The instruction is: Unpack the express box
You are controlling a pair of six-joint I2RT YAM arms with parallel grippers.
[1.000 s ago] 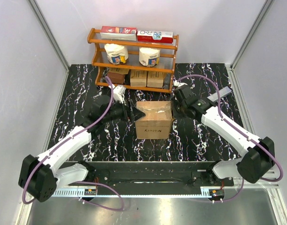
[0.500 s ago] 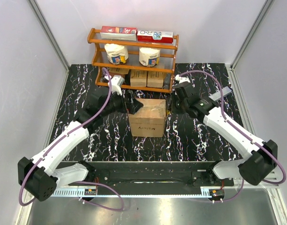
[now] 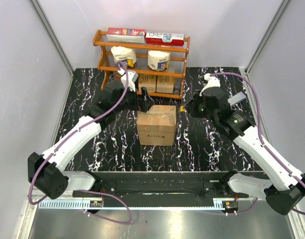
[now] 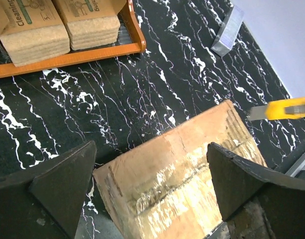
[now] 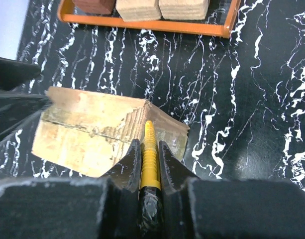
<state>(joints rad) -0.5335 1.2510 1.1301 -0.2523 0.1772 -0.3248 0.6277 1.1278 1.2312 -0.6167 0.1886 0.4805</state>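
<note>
Sitting centrally on the black marble table (image 3: 202, 144), the brown cardboard express box (image 3: 156, 124) has the empty, wide-open left gripper (image 3: 144, 102) at its far edge, while the right gripper (image 5: 149, 149) clamps a yellow utility knife (image 5: 149, 133).

A robot lab cell: white panel walls (image 3: 217, 30), aluminium frame (image 3: 53, 42), marbled tabletop (image 3: 82, 99).

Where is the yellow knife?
In the right wrist view, the yellow knife is clamped in the right gripper, tip in front of the right part of the express box.
</note>
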